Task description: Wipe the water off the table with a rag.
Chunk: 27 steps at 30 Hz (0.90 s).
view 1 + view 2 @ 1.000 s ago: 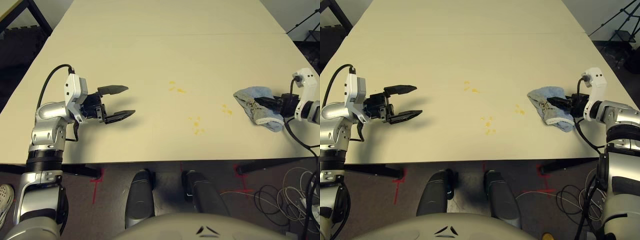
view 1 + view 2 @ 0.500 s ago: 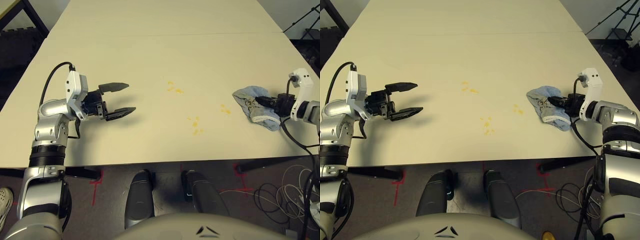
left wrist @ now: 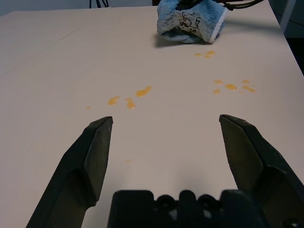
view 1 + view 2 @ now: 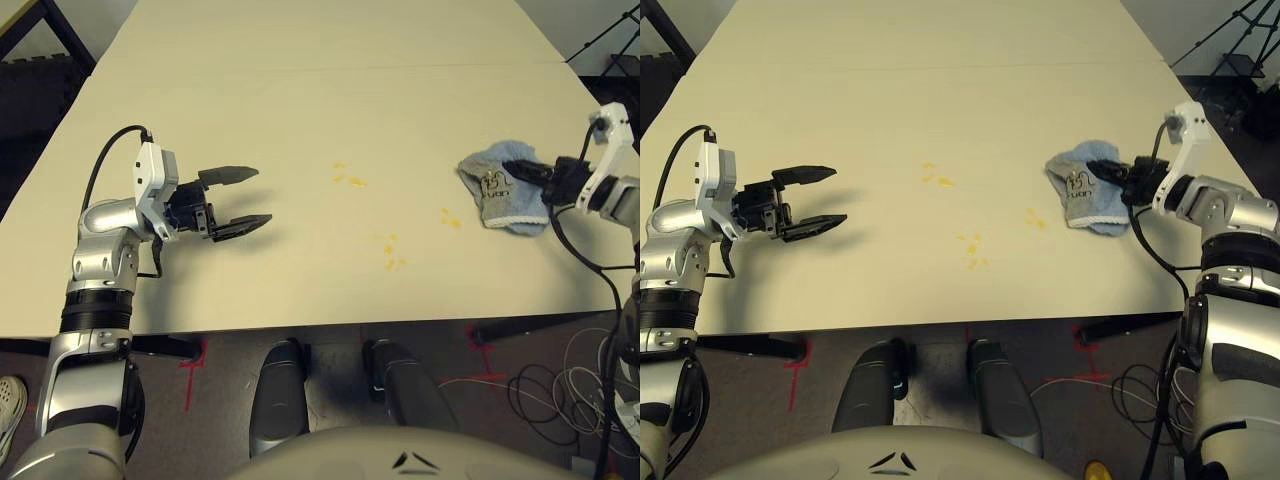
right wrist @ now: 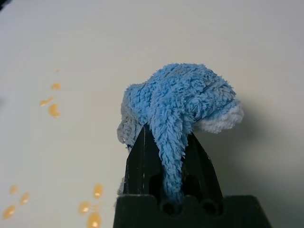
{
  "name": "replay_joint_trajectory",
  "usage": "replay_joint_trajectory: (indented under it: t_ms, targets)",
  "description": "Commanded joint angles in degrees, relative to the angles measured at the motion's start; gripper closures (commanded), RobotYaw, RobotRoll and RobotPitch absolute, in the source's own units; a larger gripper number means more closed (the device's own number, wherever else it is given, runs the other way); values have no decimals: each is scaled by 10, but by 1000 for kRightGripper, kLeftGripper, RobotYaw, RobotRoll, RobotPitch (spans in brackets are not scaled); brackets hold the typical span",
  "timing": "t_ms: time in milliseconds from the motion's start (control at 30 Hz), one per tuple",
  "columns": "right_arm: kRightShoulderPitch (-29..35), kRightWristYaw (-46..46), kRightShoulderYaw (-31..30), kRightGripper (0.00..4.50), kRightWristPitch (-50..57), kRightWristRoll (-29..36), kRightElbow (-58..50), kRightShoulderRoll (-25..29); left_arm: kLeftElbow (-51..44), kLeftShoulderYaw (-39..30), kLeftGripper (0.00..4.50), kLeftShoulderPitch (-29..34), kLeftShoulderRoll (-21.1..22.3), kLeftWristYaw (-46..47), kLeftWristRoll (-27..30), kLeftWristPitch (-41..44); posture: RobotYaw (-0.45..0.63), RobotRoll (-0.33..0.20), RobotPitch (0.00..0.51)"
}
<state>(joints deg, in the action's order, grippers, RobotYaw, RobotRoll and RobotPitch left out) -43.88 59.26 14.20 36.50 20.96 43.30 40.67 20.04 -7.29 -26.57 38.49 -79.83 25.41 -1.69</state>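
"Blue terry, that rag (image 4: pixel 508 190). Where's it being held?"

"Bunched by one fold between the right fingers (image 5: pixel 171 156), which are closed on it. It's at the robot's right side of the surface (image 4: pixel 330 120), just beside the nearest orange drops (image 4: pixel 451 218)."

"And the left fingers (image 4: pixel 236 205)?"

"Spread wide, holding nothing."

"Will it handle easily?"

"I'd expect it light and soft, with no stiffness, so the loose part will probably trail and fold under. That pinch looks secure, but a grip nearer the middle might press flatter. Nothing fragile about it, though wet cloth could drag."
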Motion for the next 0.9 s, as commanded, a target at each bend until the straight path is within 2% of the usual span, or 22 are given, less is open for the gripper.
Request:
replay_joint_trajectory:
  t_ms: [33,300,500,900]
  targets:
    - [24,16,-11,4386,38,15,-53,4,-17,1,0,12,10,0,-4,0,132,0,192]
    - [76,10,-43,4386,77,8,-108,-8,-27,-5,0,38,21,-1,-4,-9,151,0,199]
    - [121,0,-73,4386,92,8,-139,-43,-38,-2,0,43,16,6,-3,-5,153,0,198]
    - [189,-25,-100,4386,160,44,-268,-118,-40,0,0,49,17,1,-3,-7,153,0,205]
